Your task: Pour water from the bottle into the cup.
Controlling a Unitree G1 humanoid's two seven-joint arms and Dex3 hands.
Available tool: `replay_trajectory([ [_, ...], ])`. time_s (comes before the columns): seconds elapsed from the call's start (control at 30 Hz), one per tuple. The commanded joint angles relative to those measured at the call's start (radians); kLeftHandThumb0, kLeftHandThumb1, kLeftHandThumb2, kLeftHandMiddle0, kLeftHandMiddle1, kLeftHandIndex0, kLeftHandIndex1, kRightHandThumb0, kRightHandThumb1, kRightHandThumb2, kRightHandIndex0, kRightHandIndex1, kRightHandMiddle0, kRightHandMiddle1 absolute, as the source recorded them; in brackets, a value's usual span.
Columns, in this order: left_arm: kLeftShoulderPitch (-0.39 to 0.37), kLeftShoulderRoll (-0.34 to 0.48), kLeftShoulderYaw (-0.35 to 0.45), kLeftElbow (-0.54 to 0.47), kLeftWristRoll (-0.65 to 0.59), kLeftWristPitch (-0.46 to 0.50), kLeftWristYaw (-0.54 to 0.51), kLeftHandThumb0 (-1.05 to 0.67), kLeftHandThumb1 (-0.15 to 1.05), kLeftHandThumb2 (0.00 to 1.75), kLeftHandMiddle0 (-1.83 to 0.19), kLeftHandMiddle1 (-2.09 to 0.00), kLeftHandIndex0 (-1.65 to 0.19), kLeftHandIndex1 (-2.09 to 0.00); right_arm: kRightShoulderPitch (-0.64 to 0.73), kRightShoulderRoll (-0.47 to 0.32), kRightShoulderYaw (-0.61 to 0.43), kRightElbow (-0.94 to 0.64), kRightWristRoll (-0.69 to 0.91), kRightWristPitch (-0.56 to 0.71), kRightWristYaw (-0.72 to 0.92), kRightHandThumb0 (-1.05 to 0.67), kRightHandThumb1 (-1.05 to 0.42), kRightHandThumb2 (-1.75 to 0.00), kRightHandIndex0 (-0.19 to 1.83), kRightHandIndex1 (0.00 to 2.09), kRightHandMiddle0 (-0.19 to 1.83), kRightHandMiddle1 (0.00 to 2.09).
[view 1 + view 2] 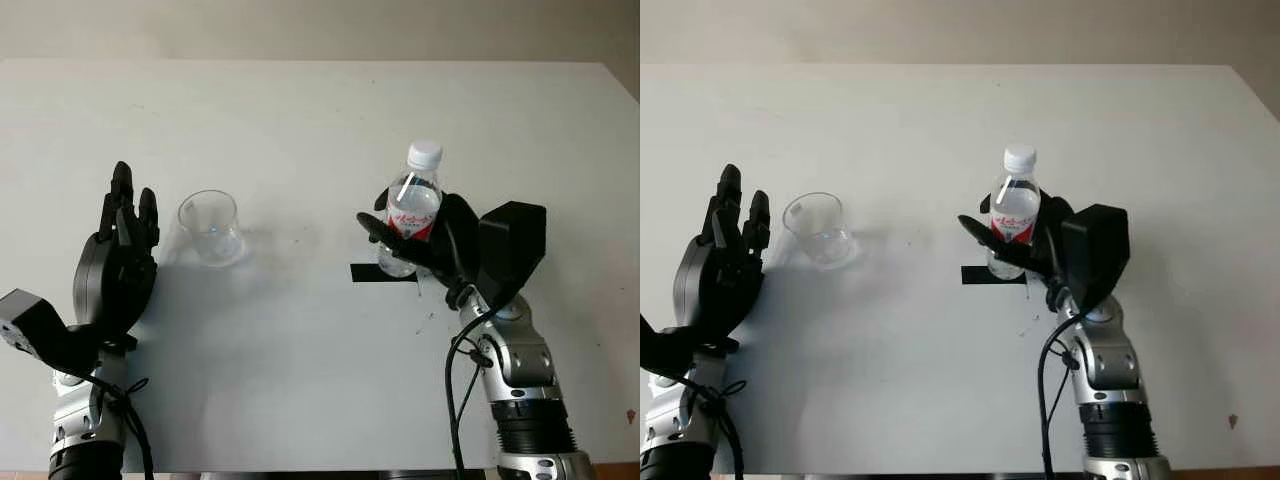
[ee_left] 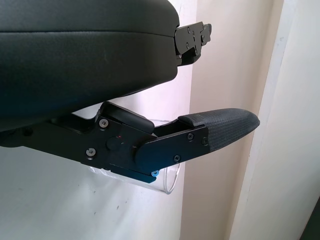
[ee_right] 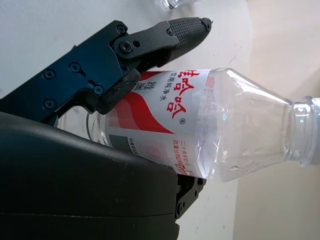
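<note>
Right hand [image 1: 425, 245] up close, fingers [image 3: 165, 35] wrapped around the bottle [image 1: 412, 208], gripping it at the red label; bottle upright with its white cap on, over a strip of black tape [image 1: 372, 273] on the table [image 1: 320, 120]. Left hand [image 1: 120, 255] open, just beside the empty clear cup [image 1: 211, 227], not touching it.

bottle [image 1: 413, 207]: clear plastic, white cap on, red-white label, upright, table's right-centre | cup [image 1: 211, 227]: clear plastic, upright, well left of bottle
</note>
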Motion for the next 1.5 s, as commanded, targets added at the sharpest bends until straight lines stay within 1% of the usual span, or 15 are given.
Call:
replay_trajectory([
  [0.0,0.046,-0.01,0.002,0.023,-0.009,0.007,-0.008,-0.8,1.05,0.7,0.19,0.0,0.19,0.0,0.01,0.011,0.008,0.009,0.002,-0.018,0.003,-0.2,-1.05,-0.51,1.8,2.09,1.16,2.09],
  [0.47,0.057,-0.014,0.001,0.009,-0.011,0.003,-0.01,-0.8,1.05,0.7,0.19,0.0,0.19,0.0,0.045,0.035,0.042,0.036,-0.027,-0.06,0.0,-0.29,-1.05,-0.49,1.8,2.09,1.47,2.09],
  [0.53,0.06,-0.015,0.001,0.003,-0.01,0.006,-0.004,-0.81,1.05,0.69,0.19,0.0,0.19,0.0,0.052,0.022,0.046,0.044,-0.036,-0.087,0.012,-0.35,-1.05,-0.4,1.45,2.09,1.31,2.09],
  [0.57,0.061,-0.015,0.001,0.001,-0.011,0.007,-0.004,-0.81,1.05,0.69,0.19,0.0,0.19,0.0,0.056,0.019,0.045,0.049,-0.036,-0.099,0.019,-0.39,-1.05,-0.34,1.24,2.09,1.09,2.09],
  [0.6,0.063,-0.014,0.001,0.002,-0.009,0.004,-0.005,-0.81,1.05,0.69,0.19,0.0,0.19,0.0,0.064,0.017,0.04,0.058,-0.031,-0.118,0.031,-0.45,-1.05,-0.25,0.84,2.09,0.62,2.09],
  [0.67,0.065,-0.012,0.001,0.002,-0.005,0.0,-0.002,-0.81,1.05,0.7,0.19,0.0,0.19,0.0,0.081,0.014,0.028,0.069,-0.009,-0.146,0.064,-0.52,-1.05,-0.13,0.24,2.09,0.07,2.09],
  [0.7,0.065,-0.012,0.001,0.002,-0.005,0.001,-0.001,-0.81,1.05,0.69,0.19,0.0,0.19,0.0,0.089,0.01,0.024,0.078,0.001,-0.165,0.084,-0.54,-1.04,-0.09,0.01,1.96,-0.08,1.98],
  [0.77,0.066,-0.011,0.003,0.002,-0.009,0.003,-0.004,-0.81,1.05,0.69,0.19,0.0,0.19,0.0,0.105,-0.012,0.033,0.09,-0.013,-0.2,0.112,-0.57,-1.04,-0.06,-0.13,1.66,-0.16,1.7],
  [0.8,0.066,-0.01,0.003,0.003,-0.01,0.002,-0.006,-0.81,1.05,0.68,0.19,0.0,0.19,0.0,0.112,-0.024,0.04,0.097,-0.024,-0.221,0.125,-0.59,-1.03,-0.06,-0.17,1.37,-0.18,1.46],
  [0.9,0.065,-0.009,0.004,0.004,-0.008,-0.001,-0.006,-0.81,1.05,0.69,0.19,0.0,0.19,0.0,0.126,-0.044,0.048,0.114,-0.046,-0.269,0.143,-0.62,-1.03,-0.05,-0.19,0.99,-0.19,1.1],
  [1.07,0.066,-0.011,0.003,-0.002,-0.007,0.003,0.003,-0.81,1.05,0.69,0.19,0.0,0.19,0.0,0.15,-0.047,0.034,0.142,-0.03,-0.327,0.165,-0.64,-1.02,-0.05,-0.19,0.6,-0.19,0.72],
  [1.17,0.066,-0.01,0.002,-0.001,-0.008,0.004,0.002,-0.8,1.05,0.69,0.19,0.0,0.19,0.0,0.155,-0.049,0.024,0.171,-0.01,-0.371,0.191,-0.72,-0.97,-0.05,-0.16,0.27,-0.18,0.43],
  [1.27,0.058,-0.01,0.002,0.008,-0.01,0.001,0.0,-0.8,1.05,0.69,0.19,0.0,0.19,0.0,0.151,-0.064,0.027,0.207,-0.012,-0.431,0.222,-0.79,-0.97,-0.06,-0.18,0.07,-0.19,0.18],
  [1.33,0.054,-0.009,0.003,0.009,-0.011,0.002,0.0,-0.81,1.05,0.68,0.19,0.0,0.19,0.0,0.151,-0.074,0.032,0.225,-0.033,-0.483,0.226,-0.87,-0.97,-0.05,-0.19,0.01,-0.19,0.04],
  [1.47,0.053,-0.004,0.003,0.003,-0.01,0.007,0.001,-0.81,1.05,0.67,0.19,0.0,0.19,0.0,0.166,-0.089,0.04,0.22,-0.077,-0.558,0.205,-0.97,-0.99,-0.06,-0.19,0.0,-0.19,0.0],
])
